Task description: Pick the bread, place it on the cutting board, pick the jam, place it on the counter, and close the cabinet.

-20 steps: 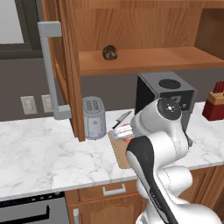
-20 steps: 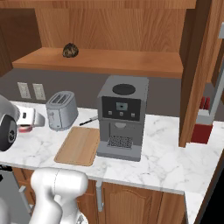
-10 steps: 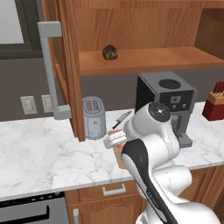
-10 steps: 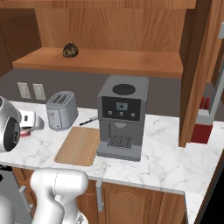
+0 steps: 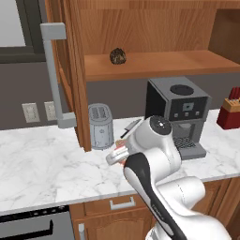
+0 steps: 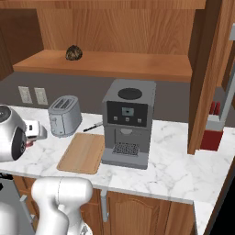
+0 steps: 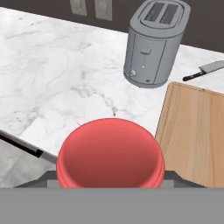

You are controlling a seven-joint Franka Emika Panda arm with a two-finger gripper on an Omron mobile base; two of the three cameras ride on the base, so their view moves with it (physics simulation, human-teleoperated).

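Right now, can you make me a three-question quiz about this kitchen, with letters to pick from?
1. Where is the bread?
A. on the cabinet shelf
B. on the cutting board
C. inside the toaster

2. What colour is the jam lid?
A. green
B. red
C. blue

3. How is the cabinet?
A. shut
B. missing its handle
C. open

Answers:
1 A: the dark lump sits on the wooden shelf, and the cutting board is bare.
2 B: the hand view shows a red round top at the tool.
3 C: its door stands swung out, so the shelf shows.
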